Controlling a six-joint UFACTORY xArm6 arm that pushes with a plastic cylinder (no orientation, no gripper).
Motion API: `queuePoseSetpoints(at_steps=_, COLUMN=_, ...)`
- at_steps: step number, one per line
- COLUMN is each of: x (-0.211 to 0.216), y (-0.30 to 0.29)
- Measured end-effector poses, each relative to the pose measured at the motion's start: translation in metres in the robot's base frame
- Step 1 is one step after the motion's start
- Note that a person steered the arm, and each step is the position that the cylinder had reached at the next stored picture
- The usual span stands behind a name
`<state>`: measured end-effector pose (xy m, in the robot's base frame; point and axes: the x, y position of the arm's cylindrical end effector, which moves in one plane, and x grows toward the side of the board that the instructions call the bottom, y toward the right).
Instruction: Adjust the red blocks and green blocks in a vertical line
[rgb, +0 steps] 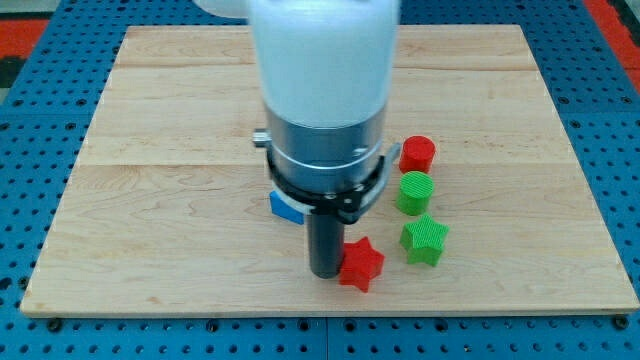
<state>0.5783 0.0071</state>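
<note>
Light: I see bright, even illumination across the wooden board (150, 150) | Shadows: soft, short, under the blocks | Glare: white arm housing (322, 45) washes out at the view's top | Focus: housing blurred, board grain and blocks sharp | Distortion: none evident at edges

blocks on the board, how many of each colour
red: 2, a cylinder and a star
green: 2, a cylinder and a star
blue: 1 in view, a block partly hidden behind the arm
total: 5 in view
</note>
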Motion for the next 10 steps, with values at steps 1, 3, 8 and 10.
queuePoseSetpoints(at_steps=1, x=0.001, y=0.032)
queuePoseSetpoints(at_steps=3, x=0.001, y=0.061)
queuePoseSetpoints(at_steps=8, x=0.040, y=0.072)
queuePoseSetpoints(at_steps=10, x=0.032, y=0.193)
